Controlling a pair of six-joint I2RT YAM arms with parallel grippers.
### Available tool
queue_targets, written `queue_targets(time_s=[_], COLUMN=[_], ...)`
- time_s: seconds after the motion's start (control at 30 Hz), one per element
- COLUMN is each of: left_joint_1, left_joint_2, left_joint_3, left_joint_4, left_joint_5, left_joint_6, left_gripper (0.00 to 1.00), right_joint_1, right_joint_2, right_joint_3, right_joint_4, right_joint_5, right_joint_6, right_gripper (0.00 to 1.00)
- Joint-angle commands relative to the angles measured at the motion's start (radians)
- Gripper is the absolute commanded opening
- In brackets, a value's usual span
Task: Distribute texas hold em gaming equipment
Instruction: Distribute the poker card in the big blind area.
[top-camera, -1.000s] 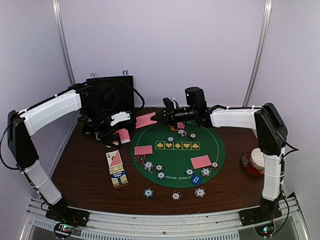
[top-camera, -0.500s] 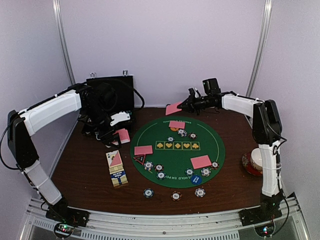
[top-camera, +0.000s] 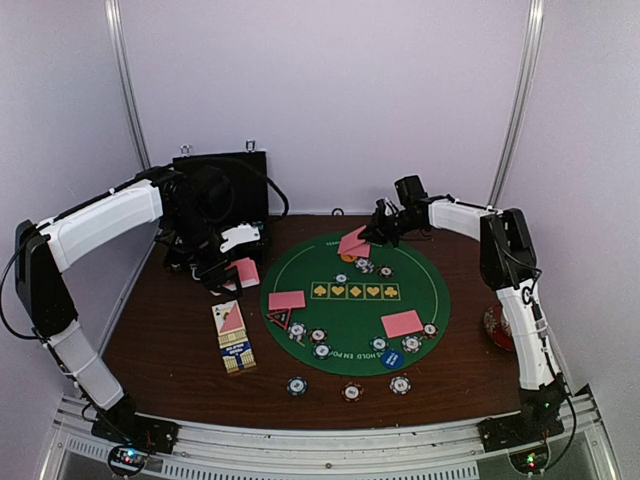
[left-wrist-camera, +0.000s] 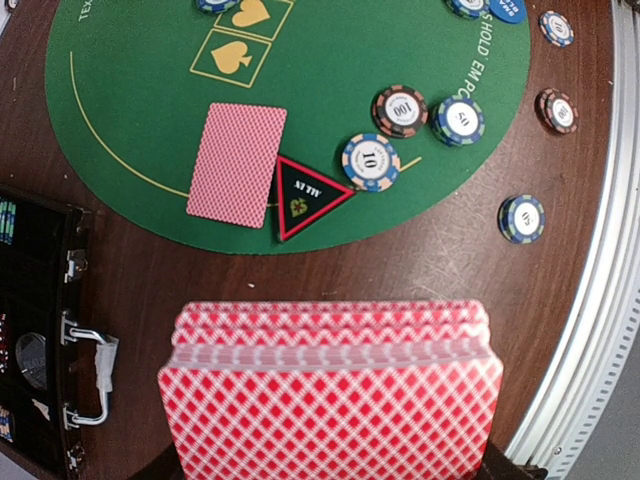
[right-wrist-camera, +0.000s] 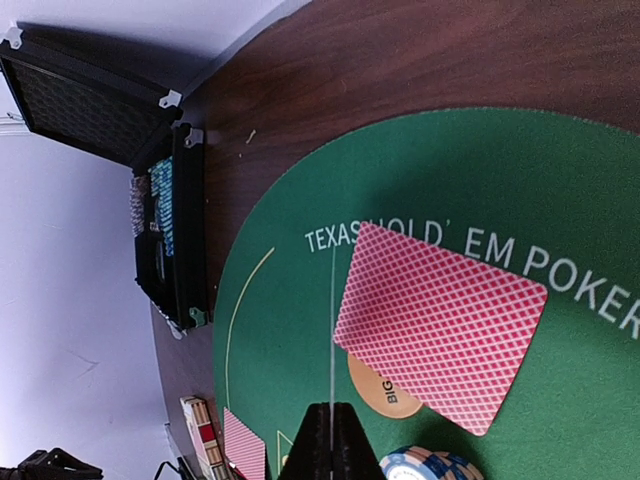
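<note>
My left gripper (top-camera: 240, 268) is shut on a deck of pink-backed cards (left-wrist-camera: 330, 400), held above the table left of the green mat (top-camera: 350, 315). My right gripper (top-camera: 372, 236) is shut on one pink-backed card (top-camera: 352, 241), which shows as a thin edge-on line (right-wrist-camera: 332, 330) in the right wrist view. It hangs over the mat's far edge. Below it a card (right-wrist-camera: 440, 325) lies face down, partly covering an orange button (right-wrist-camera: 385, 390). Two more cards (top-camera: 287, 299) (top-camera: 402, 323) lie on the mat. Striped chips (top-camera: 351, 391) sit along the near edge, beside a blue button (top-camera: 392, 358).
An open black case (top-camera: 220, 185) stands at the back left. A card box (top-camera: 233, 337) lies left of the mat, and a black triangular marker (top-camera: 279, 319) lies on its left edge. A red and white cup (top-camera: 510, 322) sits at the right.
My right gripper has moved from beyond the mat's far edge down and right, carrying its card over the card lying there. The left arm has not moved.
</note>
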Motion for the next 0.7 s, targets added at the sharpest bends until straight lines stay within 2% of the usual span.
queue_targets(time_s=[0.0, 0.27, 0.37, 0.47, 0.67], left_joint_1=[0.001, 0.001, 0.002, 0.001, 0.001], left_joint_2=[-0.029, -0.035, -0.039, -0.041, -0.044], left_joint_3=[0.024, 0.025, 0.027, 0.026, 0.023], left_joint_4=[-0.001, -0.004, -0.005, -0.006, -0.005], left_joint_5=[0.013, 0.016, 0.017, 0.016, 0.011], left_joint_6=[0.015, 0.015, 0.012, 0.011, 0.011], left_gripper=[0.15, 0.15, 0.15, 0.15, 0.15], right_joint_1=[-0.014, -0.014, -0.013, -0.008, 0.038], right_joint_2=[0.020, -0.002, -0.058, -0.136, -0.327], right_joint_3=[0.063, 0.124, 0.118, 0.079, -0.097], right_joint_4=[-0.048, -0.195, -0.233, -0.242, -0.187], right_joint_5=[0.061, 0.143, 0.191, 0.226, 0.222], right_joint_6=[-0.049, -0.146, -0.184, -0.204, -0.213], right_gripper=[0.06, 0.42, 0.50, 0.69, 0.75])
